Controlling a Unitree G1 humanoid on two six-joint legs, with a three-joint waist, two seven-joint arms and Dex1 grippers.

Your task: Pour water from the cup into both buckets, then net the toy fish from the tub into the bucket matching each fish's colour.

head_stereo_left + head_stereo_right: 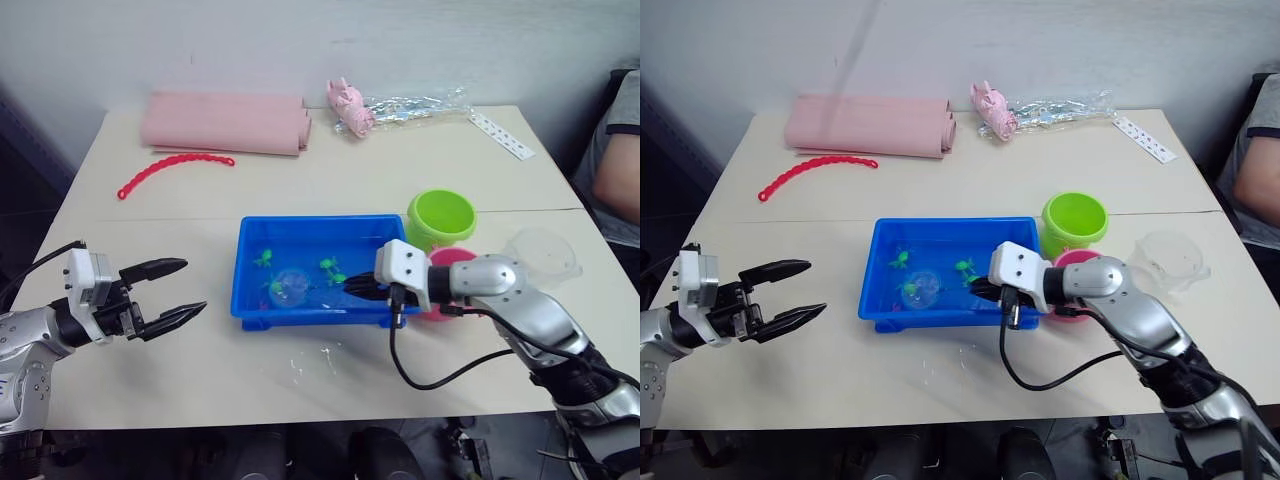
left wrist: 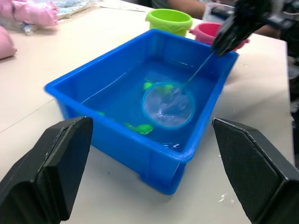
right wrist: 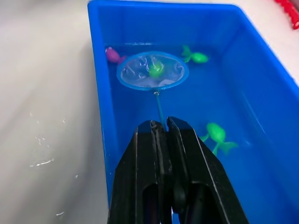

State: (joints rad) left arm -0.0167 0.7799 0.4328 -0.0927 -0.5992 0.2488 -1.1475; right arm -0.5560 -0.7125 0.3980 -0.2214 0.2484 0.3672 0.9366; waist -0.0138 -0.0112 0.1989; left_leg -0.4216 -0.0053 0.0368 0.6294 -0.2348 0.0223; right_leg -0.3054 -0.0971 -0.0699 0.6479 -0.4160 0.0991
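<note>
The right gripper [image 3: 161, 128] was pressed together on the thin wire handle of a small net [image 3: 152, 70], its black fingers pinching the stem just behind the hoop. The net, a round blue ring with limp, see-through mesh, lay straight ahead of those fingers in the tub [image 1: 250, 235], and one green fish [image 3: 155, 69] sat inside the ring. Another green fish [image 3: 216, 133] floated just beside the fingertips, a third [image 3: 195, 57] lay further ahead, and a purple-pink fish [image 3: 112, 54] sat beyond the hoop's edge near the tub wall.

The net looked feather-light and springy, so it would probably wobble if lifted fast. The fish were tiny, smooth plastic, likely slippery and easy to spill from the shallow mesh.

The green bucket [image 1: 441, 218] and pink bucket [image 1: 452, 262] stood close behind the right gripper; the clear cup [image 1: 542, 254] rested beyond them. The left gripper [image 1: 170, 292] hung spread wide, holding nothing, well apart from the tub.
</note>
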